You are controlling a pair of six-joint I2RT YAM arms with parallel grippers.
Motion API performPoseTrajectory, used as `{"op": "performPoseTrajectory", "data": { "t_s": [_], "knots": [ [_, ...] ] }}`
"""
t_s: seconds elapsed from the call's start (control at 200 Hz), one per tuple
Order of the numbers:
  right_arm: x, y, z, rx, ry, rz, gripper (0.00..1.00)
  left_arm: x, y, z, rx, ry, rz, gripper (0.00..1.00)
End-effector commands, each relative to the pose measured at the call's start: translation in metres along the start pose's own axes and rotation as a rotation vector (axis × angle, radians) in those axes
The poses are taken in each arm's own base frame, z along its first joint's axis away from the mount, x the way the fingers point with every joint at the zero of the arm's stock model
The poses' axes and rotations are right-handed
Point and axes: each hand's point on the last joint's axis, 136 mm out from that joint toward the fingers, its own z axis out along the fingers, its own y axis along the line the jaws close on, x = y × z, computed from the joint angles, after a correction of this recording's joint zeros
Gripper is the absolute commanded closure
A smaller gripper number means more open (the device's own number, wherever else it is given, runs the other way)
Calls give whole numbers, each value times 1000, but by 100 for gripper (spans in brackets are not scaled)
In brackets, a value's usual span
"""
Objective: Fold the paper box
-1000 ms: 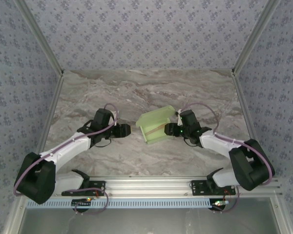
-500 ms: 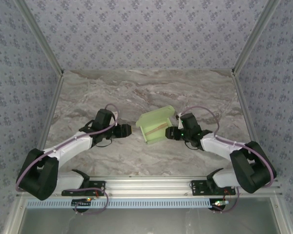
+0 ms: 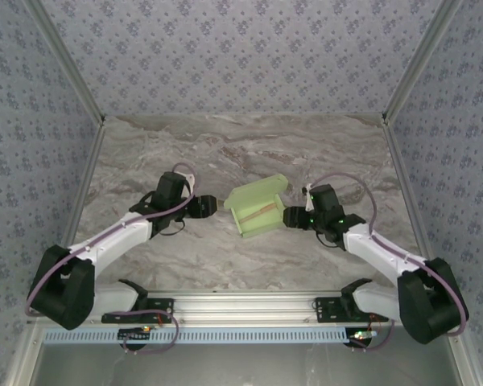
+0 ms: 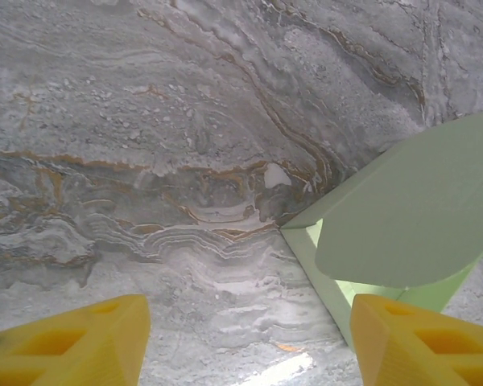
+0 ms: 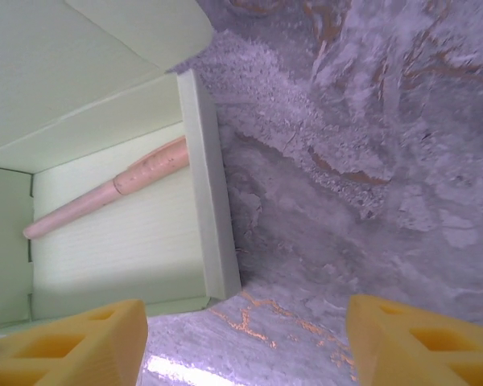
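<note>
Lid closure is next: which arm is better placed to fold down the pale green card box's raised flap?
Probably right: the right gripper, open, sits close beside the pale green card box; the left gripper, also open, stands farther off.

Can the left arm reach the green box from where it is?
Probably yes. The left gripper is open and sits close beside the left corner of the paper box. Between them there is just a little bare table, so nothing looks to be in the way.
</note>
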Motion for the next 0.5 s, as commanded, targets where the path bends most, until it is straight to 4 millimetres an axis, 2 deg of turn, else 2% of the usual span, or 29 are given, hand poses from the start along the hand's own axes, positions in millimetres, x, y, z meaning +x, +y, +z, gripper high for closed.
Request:
{"op": "performPoseTrajectory", "data": {
  "t_s": [0.0,0.15,0.26,0.375,0.495],
  "knots": [
    [-17,-2,-24,42,-38,-61,31,-17,-2,-11,-8,-67,36,32],
    [-38,-7,-49,53,-88,-75,31,-27,-18,-17,57,-89,14,32],
    [-61,-7,-62,-24,-136,-30,32,-42,-35,-25,112,-104,0,34],
    [-83,4,-61,-87,-131,-62,36,-37,-40,-29,99,-66,69,35],
    [-99,14,-41,-92,-115,-175,43,-23,-36,-29,66,-61,168,36]
  ]
}}
